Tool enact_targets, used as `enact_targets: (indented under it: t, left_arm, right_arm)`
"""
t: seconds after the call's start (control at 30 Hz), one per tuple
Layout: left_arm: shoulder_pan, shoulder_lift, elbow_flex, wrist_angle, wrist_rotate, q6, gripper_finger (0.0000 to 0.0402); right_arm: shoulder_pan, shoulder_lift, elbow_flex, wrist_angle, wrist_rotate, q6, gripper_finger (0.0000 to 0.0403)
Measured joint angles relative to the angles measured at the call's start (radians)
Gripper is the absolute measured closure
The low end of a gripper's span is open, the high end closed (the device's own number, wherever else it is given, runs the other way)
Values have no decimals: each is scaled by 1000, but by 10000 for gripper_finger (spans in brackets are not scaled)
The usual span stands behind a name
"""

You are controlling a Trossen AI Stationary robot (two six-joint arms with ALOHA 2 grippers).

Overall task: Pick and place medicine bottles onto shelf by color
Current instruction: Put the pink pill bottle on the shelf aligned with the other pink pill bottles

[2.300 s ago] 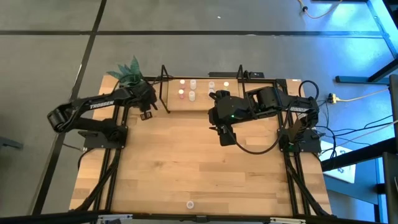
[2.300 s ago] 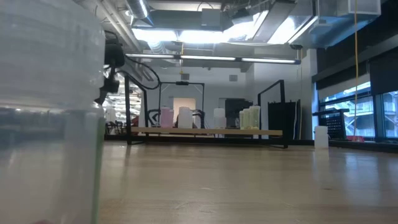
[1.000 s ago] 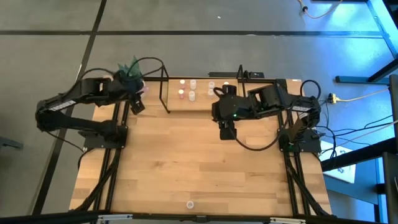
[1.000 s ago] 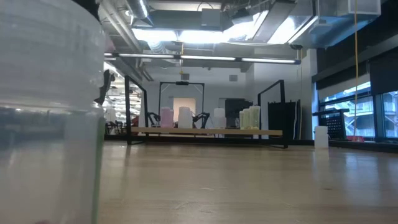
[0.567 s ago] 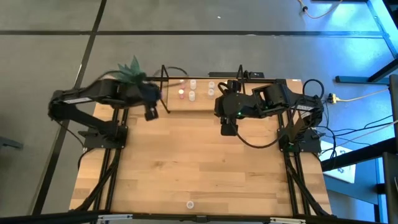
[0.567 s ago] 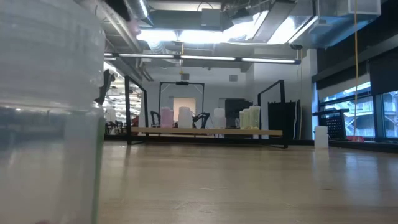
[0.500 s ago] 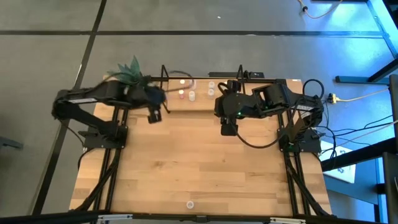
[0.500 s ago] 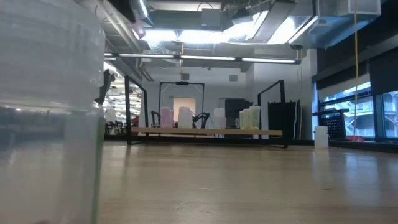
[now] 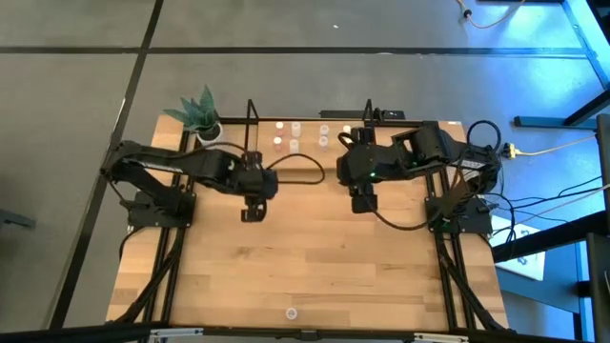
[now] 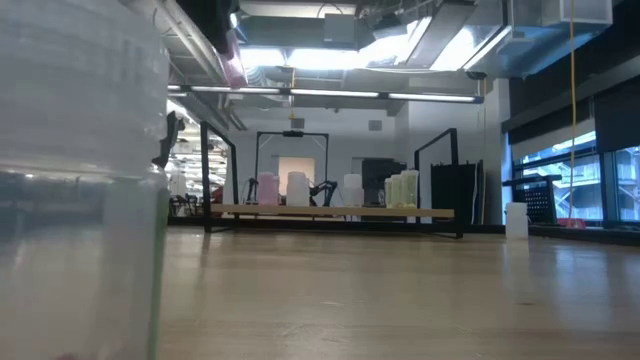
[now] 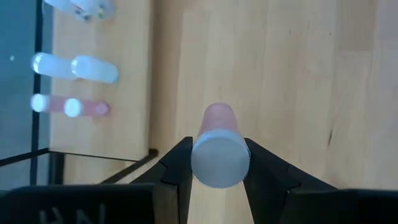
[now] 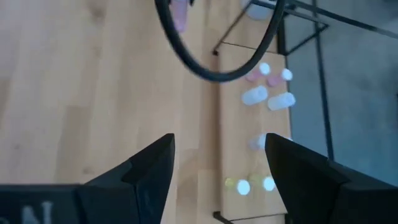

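The shelf (image 9: 310,143) stands at the table's far edge, with several small bottles (image 9: 286,135) upright on its board; in the low view (image 10: 340,211) they show pink, white and yellow-green. My left gripper (image 9: 250,211) hangs over the table in front of the shelf's left end, shut on a pink bottle (image 11: 221,134). That bottle also shows in the low view (image 10: 235,58). My right gripper (image 9: 364,202) is open and empty in front of the shelf's right end; its fingers stand wide apart in the right wrist view (image 12: 221,174). My left gripper pinches the pink bottle between its two fingers (image 11: 176,167), one on each side of the bottle's white round end (image 11: 221,163). The fingers point down from above. The bottle's pink part (image 11: 219,118) points away from the fingers toward the table, lifted clear.
A white pot with a green plant (image 9: 202,116) stands at the far left corner. One bottle (image 9: 292,312) stands alone near the table's near edge and fills the low view's left (image 10: 80,180). A whitish bottle (image 10: 516,220) shows at the low view's right. A cable (image 12: 211,62) loops before the shelf.
My left gripper, still shut on the pink bottle, has swung from the far left corner by the plant toward the table's right and near edges, ending in front of the shelf's left end. My right gripper has shifted a little toward the table's right edge.
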Motion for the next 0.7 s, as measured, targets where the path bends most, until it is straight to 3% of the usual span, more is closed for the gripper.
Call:
enact_targets:
  t: [0.23, 0.53, 0.7]
  left_arm:
    - [-50, 51, -1, -1, 0, -128, 296]
    - [-106, 57, 0, 16, 0, -270, 296]
    - [-131, 64, 0, 25, -6, -291, 296]
  right_arm:
    - [2, -72, 0, -11, -133, -25, 151]
    - [8, -104, -7, 12, -148, -31, 151]
    - [8, -129, -184, 180, -251, -50, 151]
